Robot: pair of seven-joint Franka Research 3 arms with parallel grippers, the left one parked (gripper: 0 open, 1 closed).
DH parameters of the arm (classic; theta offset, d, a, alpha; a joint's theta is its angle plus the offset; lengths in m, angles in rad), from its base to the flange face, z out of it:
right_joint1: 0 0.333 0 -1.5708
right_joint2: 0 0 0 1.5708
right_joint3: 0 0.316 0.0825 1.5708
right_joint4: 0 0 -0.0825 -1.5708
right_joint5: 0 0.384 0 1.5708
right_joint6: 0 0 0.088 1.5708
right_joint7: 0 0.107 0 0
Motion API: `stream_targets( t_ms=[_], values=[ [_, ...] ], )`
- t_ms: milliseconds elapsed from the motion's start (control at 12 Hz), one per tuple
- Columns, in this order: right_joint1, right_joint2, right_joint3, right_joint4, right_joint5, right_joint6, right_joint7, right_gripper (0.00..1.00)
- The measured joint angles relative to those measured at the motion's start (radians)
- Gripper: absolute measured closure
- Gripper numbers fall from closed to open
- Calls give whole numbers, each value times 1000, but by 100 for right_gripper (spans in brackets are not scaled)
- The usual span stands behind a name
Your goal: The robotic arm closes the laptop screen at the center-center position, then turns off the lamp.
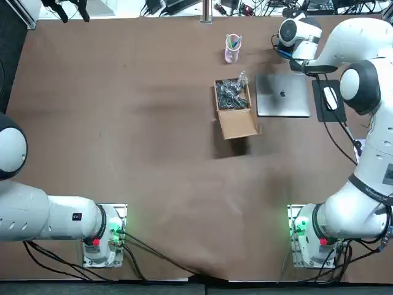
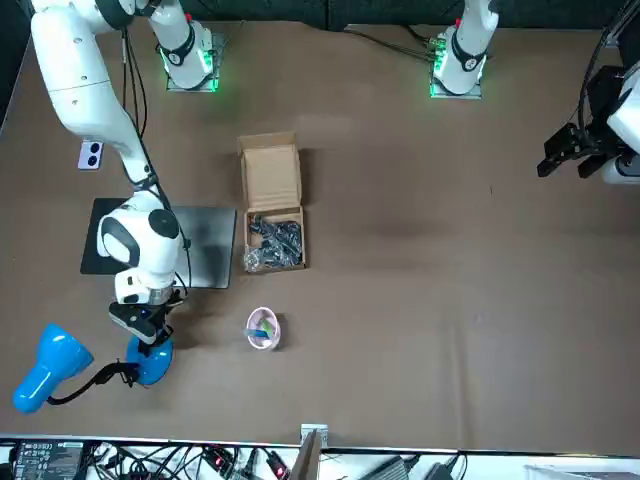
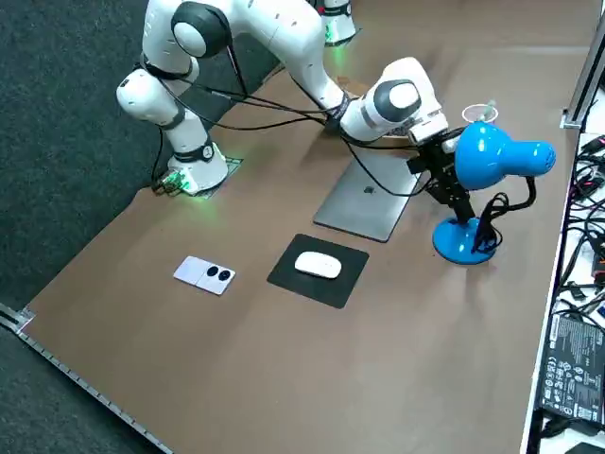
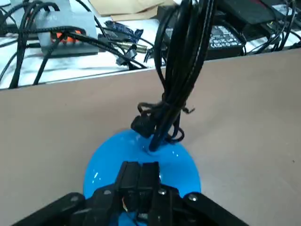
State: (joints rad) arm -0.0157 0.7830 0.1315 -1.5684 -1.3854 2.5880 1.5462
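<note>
Laptop (image 1: 282, 95) lay flat with the lid down on the table (image 1: 123, 123), just beside the cardboard box (image 1: 236, 120) of dark parts, so step one read as done. The step in hand was the lamp. Right gripper (image 4: 139, 167) was low over the blue lamp base (image 4: 186, 162) at the far right edge of the table, just past the laptop. In the wrist view the jaws were together with nothing between them, tips pointing down at the base, either touching it or just above; contact couldn't be confirmed. The lamp's black cord bundle (image 4: 181, 61) rose from the base middle just beyond the tips. In the side view the gripper (image 3: 460, 203) sat between the lamp head (image 3: 492, 156) and the base (image 3: 463, 239), close against the stem. No switch could be made out on the base, and nothing showed whether the bulb was lit. Judgement: the next move called for a short straight press down with the closed tips onto wherever the switch sits, kept clear of the cord; the light base could slide or tip if pushed off-centre. Mouse (image 3: 318, 266) on its black pad (image 3: 284, 279) and the pink pen cup (image 1: 233, 48) were nearby and not involved.
</note>
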Motion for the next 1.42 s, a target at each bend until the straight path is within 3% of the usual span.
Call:
stream_targets(
  t_ms=[500,1000,1250,1417],
  values=[
    [2,-40,11,19,13,-8,-17,98],
    [5,-118,56,-74,67,-28,-34,98],
    [5,-176,104,-136,180,-93,-128,96],
    [5,-197,138,-138,296,-158,-248,81]
  ],
)
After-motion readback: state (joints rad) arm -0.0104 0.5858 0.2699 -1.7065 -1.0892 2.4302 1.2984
